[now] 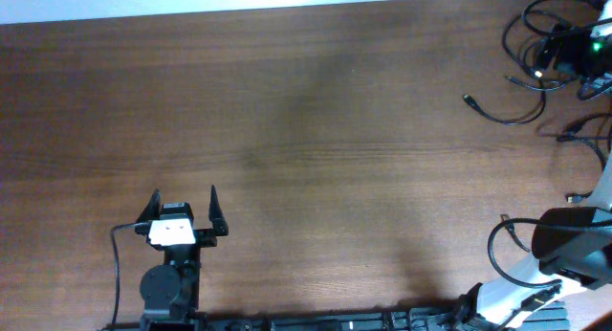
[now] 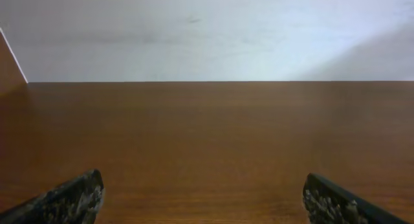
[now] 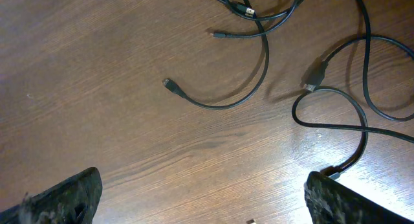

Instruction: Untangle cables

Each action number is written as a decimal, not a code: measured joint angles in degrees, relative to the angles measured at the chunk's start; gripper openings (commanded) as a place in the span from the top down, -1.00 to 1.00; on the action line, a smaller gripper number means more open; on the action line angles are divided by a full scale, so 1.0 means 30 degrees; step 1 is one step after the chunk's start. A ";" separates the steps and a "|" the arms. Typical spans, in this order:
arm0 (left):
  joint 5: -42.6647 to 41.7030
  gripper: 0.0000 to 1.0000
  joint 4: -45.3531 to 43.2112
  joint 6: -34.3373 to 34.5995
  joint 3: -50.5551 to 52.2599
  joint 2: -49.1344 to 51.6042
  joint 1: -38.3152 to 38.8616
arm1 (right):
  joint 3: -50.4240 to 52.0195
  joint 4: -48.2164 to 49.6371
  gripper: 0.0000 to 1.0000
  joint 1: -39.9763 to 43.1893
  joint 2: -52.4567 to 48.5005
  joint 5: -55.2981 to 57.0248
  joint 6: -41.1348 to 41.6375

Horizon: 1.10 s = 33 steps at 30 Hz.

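The cables lie at the far right corner of the wooden table as thin black cords in loose loops. My right gripper hovers over them, open. In the right wrist view several cords curve across the wood. One plug end points left and a thicker plug lies at the right. My right gripper has nothing between its fingers, and one cord runs under the right fingertip. My left gripper stands open near the front left, far from the cables. The left wrist view shows my left gripper over bare wood.
The brown table ends at a white wall along its far edge. The right arm's white links and a thick black arm cable sit at the front right. The left arm's own cable trails by its base.
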<state>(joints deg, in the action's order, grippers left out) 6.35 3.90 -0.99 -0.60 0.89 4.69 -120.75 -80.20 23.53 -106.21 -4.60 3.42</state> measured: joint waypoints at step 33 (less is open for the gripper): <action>-0.0197 -0.97 0.0058 -0.0189 -0.0007 -0.0044 0.0000 | 1.8892 1.7901 -0.97 -0.4146 0.8750 -0.1319 -0.0044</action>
<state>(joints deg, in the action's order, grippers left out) 5.76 4.08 -1.56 -0.62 0.75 4.69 -64.07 -26.50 11.09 -79.96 -8.56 3.29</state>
